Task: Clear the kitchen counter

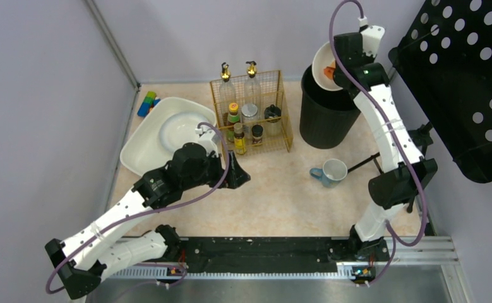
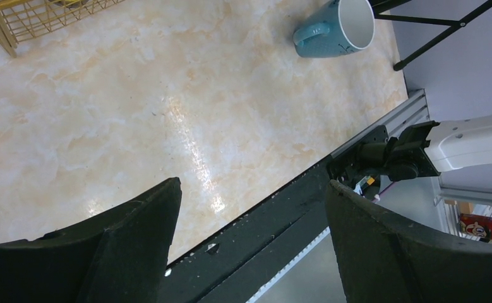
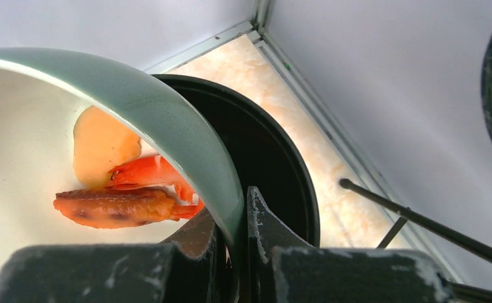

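The kitchen counter (image 1: 281,202), a beige marbled surface, runs from the arm bases back to the grey walls. The gold wire rack (image 1: 280,95) stands on it towards the back, holding bottles and small jars.

Just right of the rack stands a black bin (image 1: 322,123). Above the bin's open top, the right gripper (image 1: 339,72) is clamped tight on the rim of a bowl (image 1: 322,63), one finger inside and one outside. The right wrist view shows the bowl (image 3: 167,120) tilted, green outside and cream inside. A red shrimp (image 3: 148,172), a browned fried piece (image 3: 114,207) and a pale orange slice (image 3: 101,145) lie against its inner wall.

Left of the rack, touching or nearly touching it, sits a white oval tub (image 1: 143,142) with a white plate (image 1: 180,129) inside. Coloured blocks (image 1: 147,103) lie behind the tub's far end.

In front of the rack, near its left corner, the left gripper (image 1: 237,172) hovers over bare counter with its fingers (image 2: 136,233) spread wide, holding nothing.

To the front right of the rack, well apart from it, a teal mug (image 1: 330,172) with a white inside rests on the counter, its handle turned towards the rack's side.
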